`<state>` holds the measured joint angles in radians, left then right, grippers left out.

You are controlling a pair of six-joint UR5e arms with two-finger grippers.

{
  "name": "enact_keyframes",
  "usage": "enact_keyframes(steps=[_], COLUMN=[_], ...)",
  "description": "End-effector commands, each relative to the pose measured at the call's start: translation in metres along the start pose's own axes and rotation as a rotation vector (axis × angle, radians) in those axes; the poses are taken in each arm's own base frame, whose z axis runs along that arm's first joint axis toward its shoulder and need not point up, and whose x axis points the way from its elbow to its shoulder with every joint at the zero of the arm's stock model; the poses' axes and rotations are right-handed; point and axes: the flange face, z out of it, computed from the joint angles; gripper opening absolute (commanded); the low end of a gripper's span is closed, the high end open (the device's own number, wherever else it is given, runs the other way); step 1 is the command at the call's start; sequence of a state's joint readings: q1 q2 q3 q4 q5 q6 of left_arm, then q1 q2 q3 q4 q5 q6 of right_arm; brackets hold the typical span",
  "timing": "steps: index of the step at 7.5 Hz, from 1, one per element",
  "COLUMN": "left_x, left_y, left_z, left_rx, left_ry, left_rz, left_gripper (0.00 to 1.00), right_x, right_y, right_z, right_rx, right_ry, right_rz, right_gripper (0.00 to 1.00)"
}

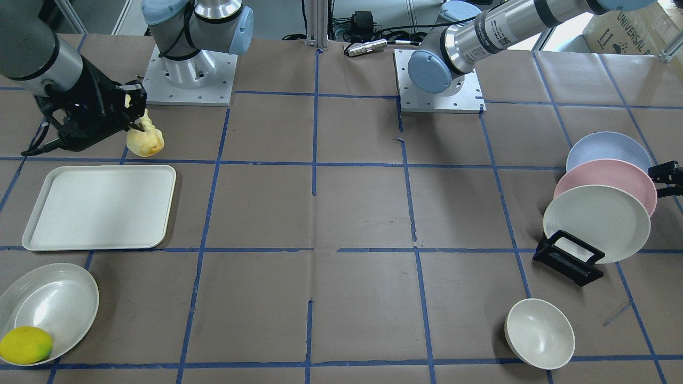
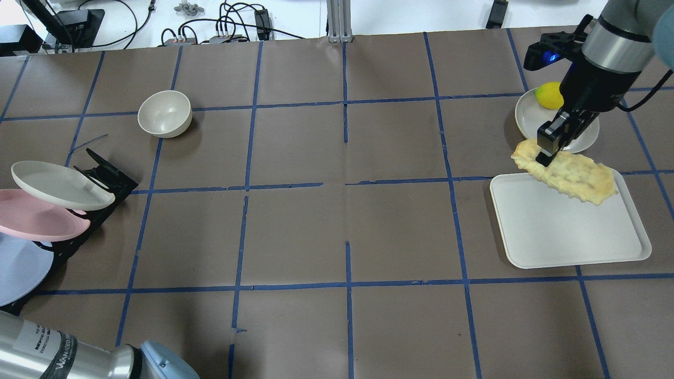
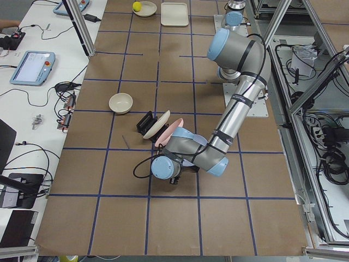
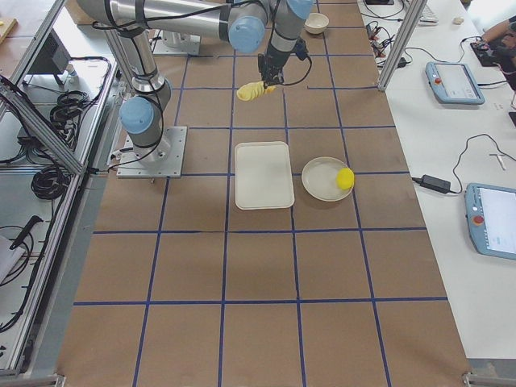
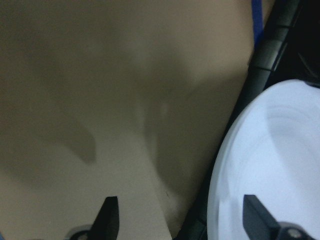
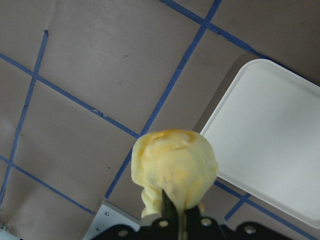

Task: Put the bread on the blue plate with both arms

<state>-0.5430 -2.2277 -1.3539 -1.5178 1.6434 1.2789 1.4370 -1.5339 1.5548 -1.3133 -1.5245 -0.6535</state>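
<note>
Bread (image 2: pixel 568 171), pinched at one end in my right gripper's (image 2: pixel 545 155) jaws, hangs over the tray (image 2: pixel 568 231) at the bench's (image 2: pixel 316 237) right. My left gripper's (image 5: pixel 182 220) jaws gape beside the blue plate (image 5: pixel 270 160), far left. I judge a slow, level carry best.

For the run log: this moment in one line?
right pincer: shut on bread, aloft | left pincer: open at blue plate rim
</note>
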Motion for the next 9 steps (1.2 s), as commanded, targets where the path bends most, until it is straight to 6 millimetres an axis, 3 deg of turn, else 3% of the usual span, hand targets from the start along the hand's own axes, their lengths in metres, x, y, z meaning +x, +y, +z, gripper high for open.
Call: enact_keyframes(steps=[1, 3, 6, 7, 9], left_x=[0.001, 0.004, 0.005, 0.01, 0.015], left_y=[0.0, -0.001, -0.001, -0.003, -0.001], left_z=[0.005, 0.008, 0.011, 0.002, -0.016], left_rx=[-0.008, -0.014, -0.004, 0.0, 0.005], left_ry=[0.029, 0.057, 0.077, 0.063, 0.039], left_rz=[0.001, -0.006, -0.009, -0.007, -0.007], left_gripper=[0.51, 0.47, 0.18, 0.1, 0.09], right_x=[-0.064, -0.065, -0.06, -0.06, -0.063], right_y=[-0.02, -0.019, -0.016, -0.015, -0.011], right_z=[-0.01, -0.008, -0.005, -0.011, -0.016], right_rx=[-0.003, -0.011, -0.023, -0.015, -0.001], right_ry=[0.023, 0.017, 0.02, 0.023, 0.02], right_rz=[0.028, 0.029, 0.032, 0.039, 0.042], right_gripper=[0.09, 0.09, 0.08, 0.08, 0.08])
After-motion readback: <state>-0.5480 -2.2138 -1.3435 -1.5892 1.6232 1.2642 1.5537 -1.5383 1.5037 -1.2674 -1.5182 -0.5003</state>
